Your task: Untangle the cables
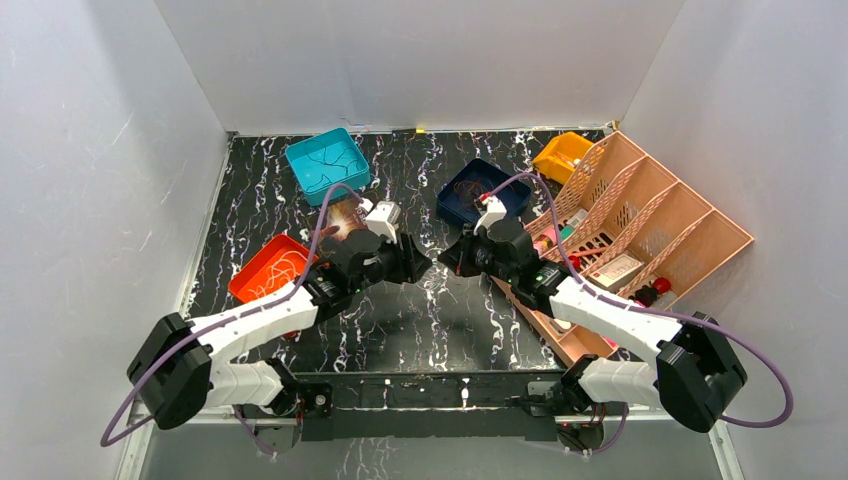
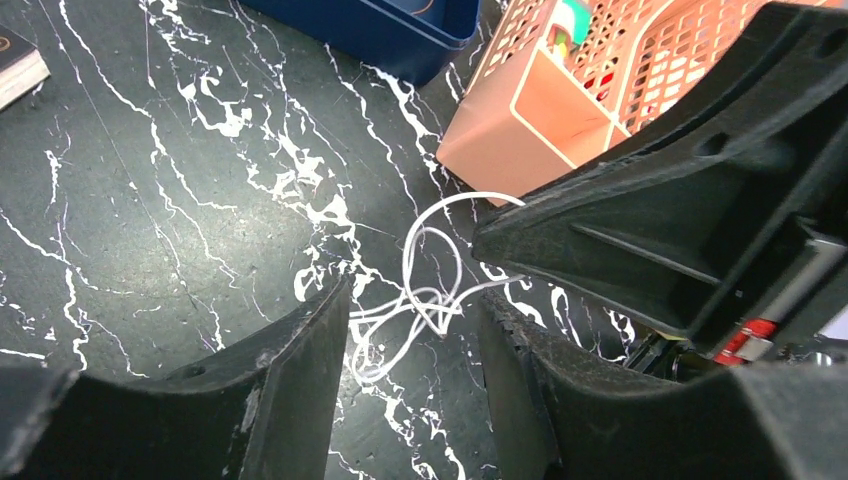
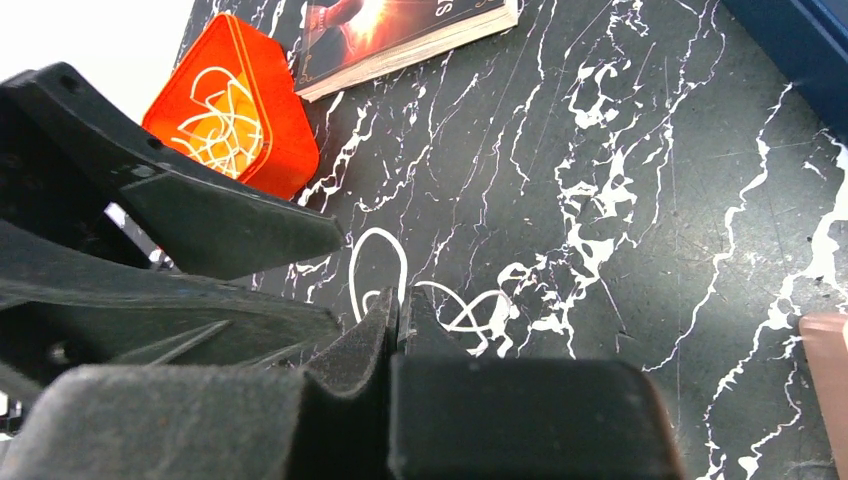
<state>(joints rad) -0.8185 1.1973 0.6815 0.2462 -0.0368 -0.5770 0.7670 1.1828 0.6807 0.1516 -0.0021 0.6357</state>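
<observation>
A thin white cable (image 2: 428, 292) hangs in a small knotted loop above the black marbled table (image 2: 150, 200). My left gripper (image 2: 415, 295) is open, one finger on each side of the knot, with the strands loose between them. My right gripper (image 3: 400, 302) is shut on the same white cable (image 3: 470, 308), which loops out on both sides of its tips. In the top view the left gripper (image 1: 420, 262) and right gripper (image 1: 447, 262) face each other tip to tip at mid-table. More whitish cables (image 3: 228, 112) fill the orange bin (image 3: 290, 160).
A teal bin (image 1: 328, 160) and a blue bin (image 1: 482, 192) stand at the back, each with dark wires in it. A yellow bin (image 1: 562, 155) and a pink compartment rack (image 1: 640, 235) stand at the right. A book (image 3: 400, 30) lies behind the left arm.
</observation>
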